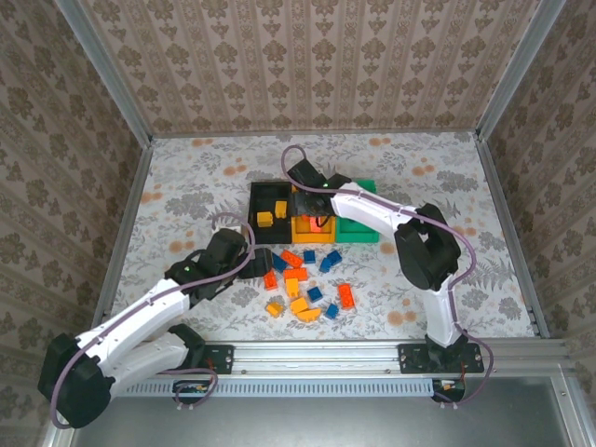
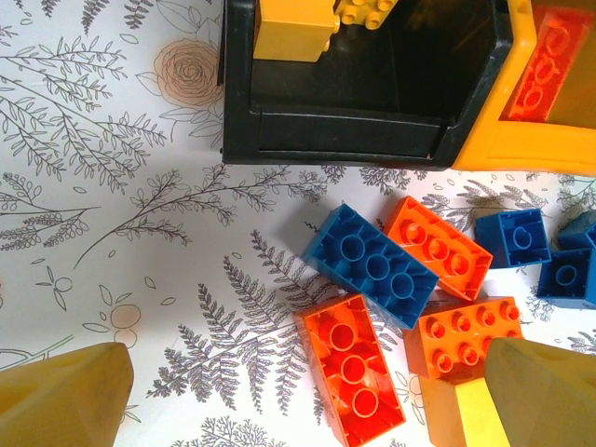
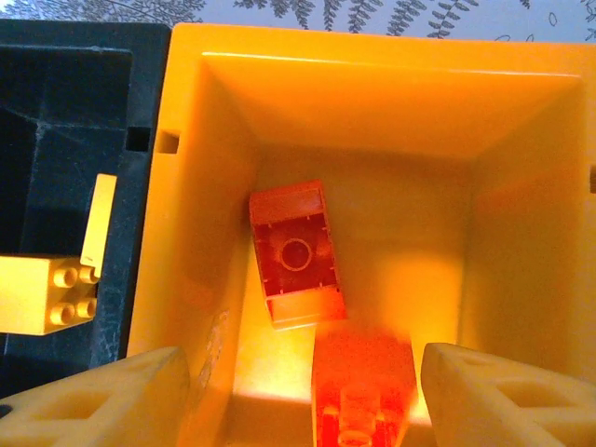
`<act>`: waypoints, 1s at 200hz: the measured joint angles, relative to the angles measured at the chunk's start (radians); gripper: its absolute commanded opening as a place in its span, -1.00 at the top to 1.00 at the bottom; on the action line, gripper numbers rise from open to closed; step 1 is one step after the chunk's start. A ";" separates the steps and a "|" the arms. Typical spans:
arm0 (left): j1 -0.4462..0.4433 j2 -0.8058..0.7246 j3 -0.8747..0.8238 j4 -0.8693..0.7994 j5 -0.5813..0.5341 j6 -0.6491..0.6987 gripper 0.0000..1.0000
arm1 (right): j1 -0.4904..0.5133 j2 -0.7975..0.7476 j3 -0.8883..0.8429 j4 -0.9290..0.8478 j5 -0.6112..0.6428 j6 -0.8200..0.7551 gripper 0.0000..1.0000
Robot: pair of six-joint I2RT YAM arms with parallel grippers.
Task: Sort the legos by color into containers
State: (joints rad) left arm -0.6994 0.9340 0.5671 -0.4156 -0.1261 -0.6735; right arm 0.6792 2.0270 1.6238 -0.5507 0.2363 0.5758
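floral-printed tabletop (image 1: pixel 447 186) between damask-patterned walls (image 1: pixel 307 65); aluminium rail (image 1: pixel 317 354) along its near edge

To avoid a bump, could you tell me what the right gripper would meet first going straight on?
Probably the blurred red brick between the right gripper's fingers, then the floor of the orange bin; depth is unclear.

A red-orange brick (image 3: pixel 363 391) between the fingers (image 3: pixel 503 396) of the right gripper (image 3: pixel 303 377) is blurred and cut off by the bottom edge; whether it touches either finger cannot be told. A yellow brick (image 3: pixel 42 293) in the black bin (image 3: pixel 56 121) runs off the left edge. Seen from above, the right arm (image 1: pixel 372 209) hides part of the green bin (image 1: pixel 361 233)
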 measured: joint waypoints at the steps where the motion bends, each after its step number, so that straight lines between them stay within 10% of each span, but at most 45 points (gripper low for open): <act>1: 0.000 0.000 0.000 0.000 0.000 0.000 -0.96 | 0.000 -0.002 -0.003 0.002 0.000 0.000 -0.42; 200: -0.072 0.359 -0.035 0.156 0.104 0.011 -0.22 | 0.052 -0.542 -0.532 0.191 0.021 0.040 -0.49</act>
State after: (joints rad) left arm -0.7715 1.2930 0.5320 -0.2596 -0.0223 -0.6621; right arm 0.7311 1.4849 1.0916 -0.3595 0.2569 0.6155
